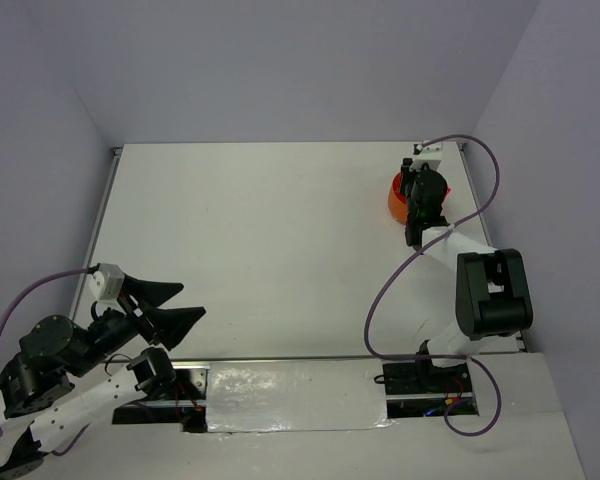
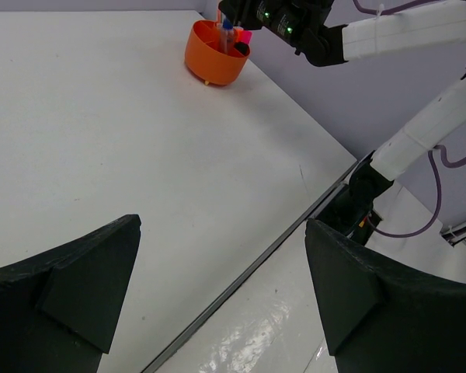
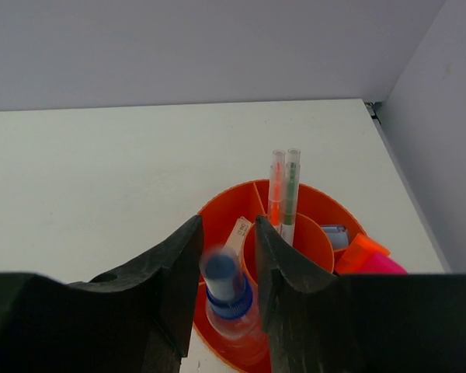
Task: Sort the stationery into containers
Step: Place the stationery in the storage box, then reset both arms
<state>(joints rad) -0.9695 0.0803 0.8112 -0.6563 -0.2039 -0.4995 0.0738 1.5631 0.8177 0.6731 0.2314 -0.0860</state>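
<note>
The round orange tub (image 1: 394, 200) stands at the far right of the table; it also shows in the left wrist view (image 2: 213, 61). In the right wrist view its dividers (image 3: 231, 200) are plain. My right gripper (image 3: 229, 227) hangs right over it, jaws slightly apart. The blue-capped clear tube (image 3: 227, 289) stands blurred between the fingers, in the near compartment. A thin orange pen (image 3: 276, 190) and a green one (image 3: 290, 186) stand in the centre cup. A whitish block (image 3: 238, 233), blue clip (image 3: 335, 235), and orange (image 3: 361, 252) and pink (image 3: 390, 266) highlighter caps sit in other compartments. My left gripper (image 2: 224, 225) is open and empty.
The left arm (image 1: 100, 345) is held high at the near left corner, over the table's front rail (image 2: 241, 276). Purple cables loop around the right arm (image 1: 485, 290). Grey walls close in the table at the back and both sides.
</note>
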